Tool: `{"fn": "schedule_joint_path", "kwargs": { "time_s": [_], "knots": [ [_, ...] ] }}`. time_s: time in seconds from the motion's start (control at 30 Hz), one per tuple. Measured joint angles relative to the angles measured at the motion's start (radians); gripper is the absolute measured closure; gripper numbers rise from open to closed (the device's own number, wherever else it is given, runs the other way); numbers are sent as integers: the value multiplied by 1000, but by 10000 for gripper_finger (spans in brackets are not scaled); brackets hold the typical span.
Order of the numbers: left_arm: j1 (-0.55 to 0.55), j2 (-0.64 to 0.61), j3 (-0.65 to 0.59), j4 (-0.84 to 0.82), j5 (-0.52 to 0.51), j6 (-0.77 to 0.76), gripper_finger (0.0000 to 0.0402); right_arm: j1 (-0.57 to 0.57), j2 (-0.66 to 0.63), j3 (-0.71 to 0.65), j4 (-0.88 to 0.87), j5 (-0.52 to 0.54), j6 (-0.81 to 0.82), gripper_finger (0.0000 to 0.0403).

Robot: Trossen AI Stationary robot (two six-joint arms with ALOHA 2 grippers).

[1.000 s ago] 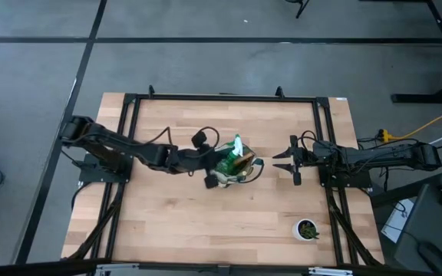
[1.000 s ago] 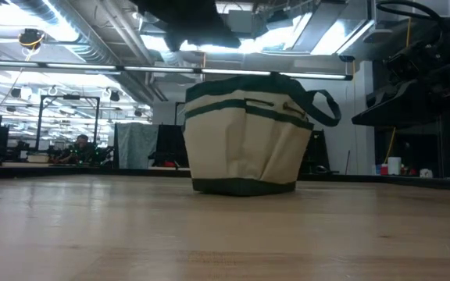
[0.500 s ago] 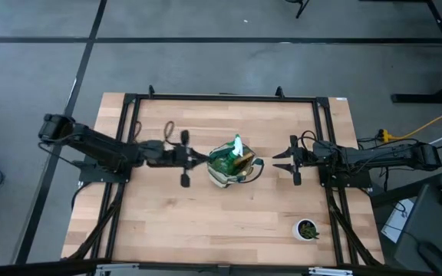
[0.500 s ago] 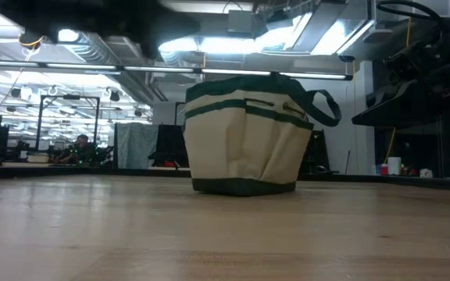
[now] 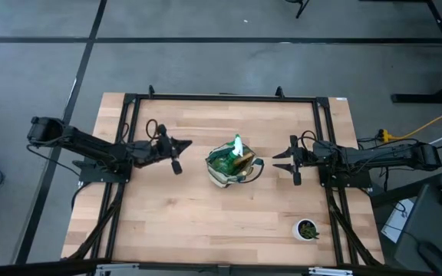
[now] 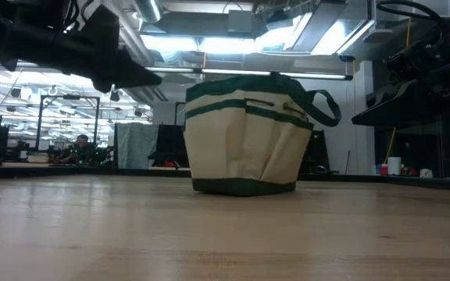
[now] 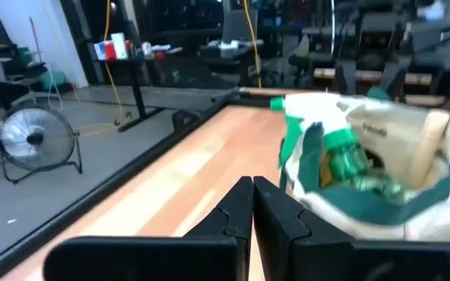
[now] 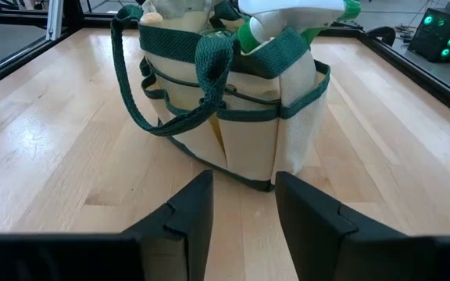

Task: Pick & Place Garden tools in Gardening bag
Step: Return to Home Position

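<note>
Table (image 5: 206, 222) of pale wood is shown from above, with a dark robot arm at each side. A cream canvas gardening bag (image 5: 221, 181) with dark green trim is stood upright near the table's middle. A green spray bottle (image 5: 225, 159) is seen standing in the bag's open top, its white trigger head raised above the rim. A wooden handle (image 7: 428, 144) is seen beside the bottle, also inside the bag. The left gripper (image 5: 181, 144) is held above the table near the bag's left side and apart from it; its two fingers are pressed together with nothing between them. The right gripper (image 5: 276, 161) is held at the bag's right side and pointed at it; its fingers are spread apart and nothing is gripped. A small white pot (image 5: 307, 229) with a green plant is set on the right arm's side, well apart from the bag.
</note>
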Motion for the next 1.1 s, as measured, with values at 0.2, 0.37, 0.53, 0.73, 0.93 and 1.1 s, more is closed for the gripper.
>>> {"fn": "schedule_joint_path", "kwargs": {
  "time_s": [0.2,0.37,0.53,0.73,0.93,1.1],
  "knots": [
    [0,0,-1,-23,10,-57,396,0,0,0,0,0,0,259],
    [53,-5,-1,-15,180,21,393,0,0,0,0,0,0,259],
    [194,-38,-81,112,483,3,391,0,0,0,0,0,0,259],
    [309,-64,-208,332,592,-58,395,0,0,0,0,0,0,259],
    [335,-85,-207,296,565,-76,392,0,0,0,0,0,0,259],
    [335,-169,-207,293,564,-7,392,0,0,0,1,0,0,259]
  ]
}}
